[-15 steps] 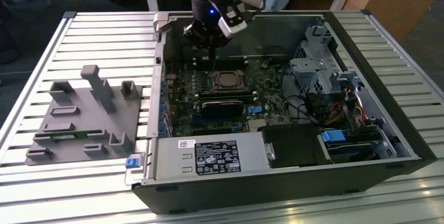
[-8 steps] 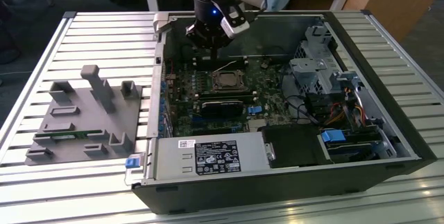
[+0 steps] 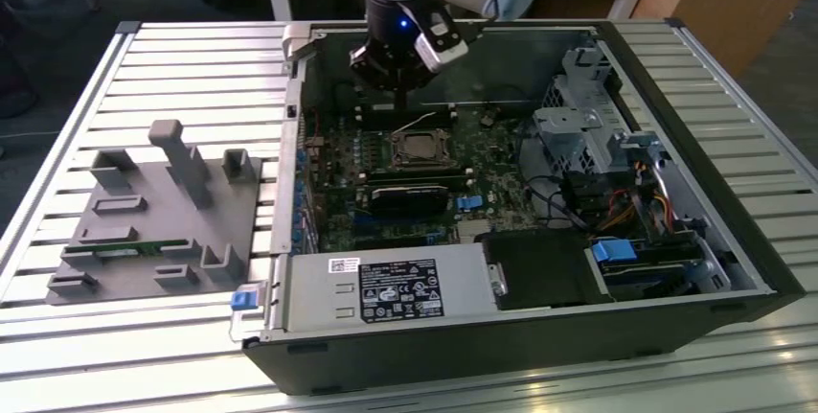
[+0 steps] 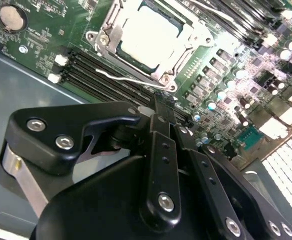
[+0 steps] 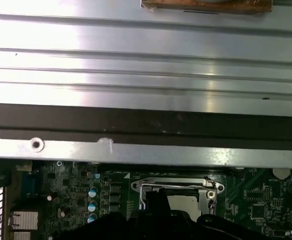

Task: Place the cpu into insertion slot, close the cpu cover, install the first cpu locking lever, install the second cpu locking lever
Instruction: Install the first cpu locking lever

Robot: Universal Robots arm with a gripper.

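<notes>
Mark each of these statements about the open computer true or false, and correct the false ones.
1. The cpu lies in the socket on the motherboard. True.
2. The gripper is holding the cpu. False: it is shut on nothing and apart from the cpu, just beside the socket.
3. The cpu cover stands upright. False: in the second wrist view it lies flat, framing the cpu.
4. A thin wire locking lever shows beside the socket. True.
5. The gripper hangs outside the computer case. False: in the exterior view it reaches down inside the case, at the socket's far side.
</notes>
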